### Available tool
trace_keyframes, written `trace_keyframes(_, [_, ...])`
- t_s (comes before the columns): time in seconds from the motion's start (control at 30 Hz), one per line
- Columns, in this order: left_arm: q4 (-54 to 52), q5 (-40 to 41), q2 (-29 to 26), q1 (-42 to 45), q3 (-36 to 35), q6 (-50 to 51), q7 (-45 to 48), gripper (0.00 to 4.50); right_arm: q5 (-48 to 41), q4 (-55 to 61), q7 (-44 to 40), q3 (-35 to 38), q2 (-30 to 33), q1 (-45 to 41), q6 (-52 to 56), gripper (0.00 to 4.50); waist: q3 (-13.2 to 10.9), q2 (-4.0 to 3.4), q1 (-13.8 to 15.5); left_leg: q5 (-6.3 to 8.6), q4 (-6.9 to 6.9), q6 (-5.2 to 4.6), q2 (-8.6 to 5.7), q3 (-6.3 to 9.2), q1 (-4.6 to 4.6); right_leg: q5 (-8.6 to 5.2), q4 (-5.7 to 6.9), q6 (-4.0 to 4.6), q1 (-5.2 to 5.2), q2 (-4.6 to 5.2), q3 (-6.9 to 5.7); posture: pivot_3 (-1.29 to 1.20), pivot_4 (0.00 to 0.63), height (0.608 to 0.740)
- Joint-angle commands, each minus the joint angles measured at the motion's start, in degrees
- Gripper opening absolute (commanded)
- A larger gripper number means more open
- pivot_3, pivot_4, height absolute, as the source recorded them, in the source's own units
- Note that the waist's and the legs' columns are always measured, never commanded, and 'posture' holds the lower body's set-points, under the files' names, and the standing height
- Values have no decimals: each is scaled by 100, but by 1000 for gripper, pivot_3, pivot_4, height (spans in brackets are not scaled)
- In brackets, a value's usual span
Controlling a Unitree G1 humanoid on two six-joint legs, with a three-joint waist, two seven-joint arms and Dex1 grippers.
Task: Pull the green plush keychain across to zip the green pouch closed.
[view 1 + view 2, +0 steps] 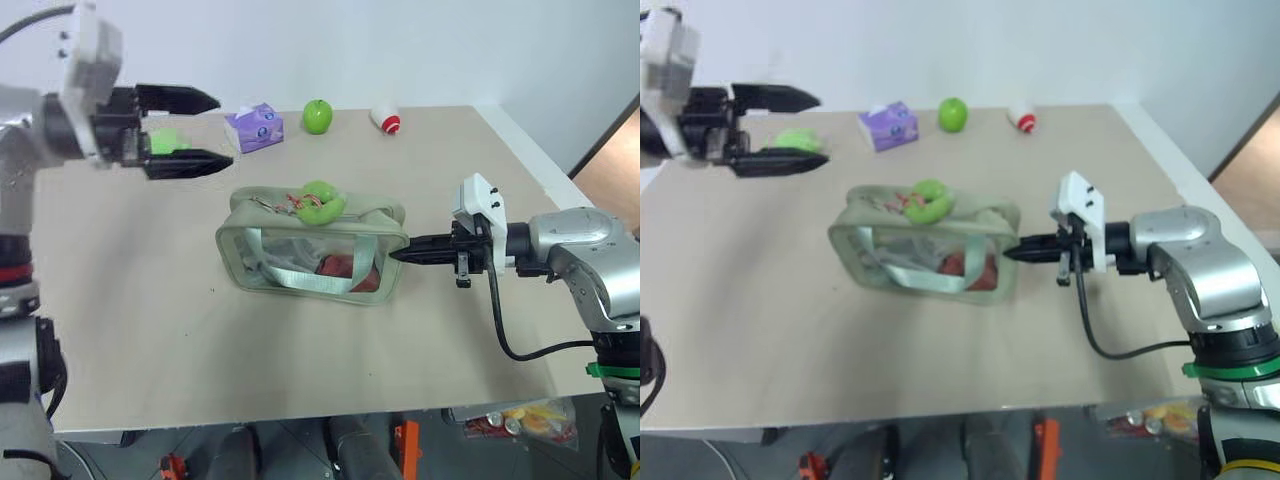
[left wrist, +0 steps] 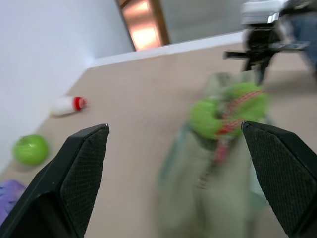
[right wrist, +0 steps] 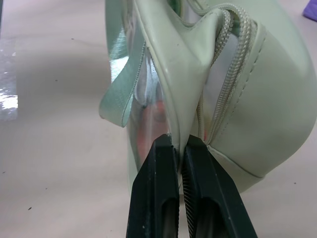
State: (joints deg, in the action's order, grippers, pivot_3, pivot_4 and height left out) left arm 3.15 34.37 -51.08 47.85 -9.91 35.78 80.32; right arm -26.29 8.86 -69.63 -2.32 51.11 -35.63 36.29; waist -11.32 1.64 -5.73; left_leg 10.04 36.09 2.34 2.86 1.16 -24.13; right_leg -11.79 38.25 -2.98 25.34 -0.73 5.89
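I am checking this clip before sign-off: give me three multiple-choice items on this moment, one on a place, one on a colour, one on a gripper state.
1. Where does the green plush keychain lie?
A. on top of the green pouch
B. beside the apple
C. in the left gripper

2. What colour is the tissue box?
A. red
B. purple
C. yellow

3. How is the right gripper?
A. open above the table
B. shut on the apple
C. shut on the green pouch

Key: 1 A, it rests on the pouch's top by the zipper. 2 B, the box at the table's far edge is purple. 3 C, its fingers pinch the pouch's end seam.
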Motion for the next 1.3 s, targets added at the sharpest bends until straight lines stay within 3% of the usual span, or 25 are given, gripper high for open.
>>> trace_keyframes(0.03, [-487,369,-63,-782,-391,339,-236,4430,-42,117,-8,37,-51,-95,-104,0,-1,2,-1,0,3,0,1,1,0,0,1,0,0,0,-2,0,150,740])
trace_keyframes(0.4, [-217,593,202,-1559,-624,302,-853,4430,-53,140,-76,78,-41,-126,-65,0,-11,27,-3,-3,17,-3,3,1,-4,7,1,-4,1,-1,-6,0,150,740])
trace_keyframes(0.9, [55,221,681,-1566,209,-61,-783,4430,-128,313,22,186,-2,-8,56,0,-11,28,-3,-2,16,-3,3,0,-5,7,1,-3,2,-2,-4,0,150,740])
trace_keyframes(0.93, [96,200,704,-1534,235,-78,-781,3894,-131,320,26,192,0,-1,62,0,-11,28,-3,-2,16,-3,3,0,-5,7,1,-3,2,-2,-4,0,150,740])
trace_keyframes(1.3, [175,30,779,-1471,343,-266,-806,234,-163,339,34,254,53,28,61,0,-11,28,-2,-2,16,-3,2,0,-7,7,0,-4,2,-2,-2,0,150,740])
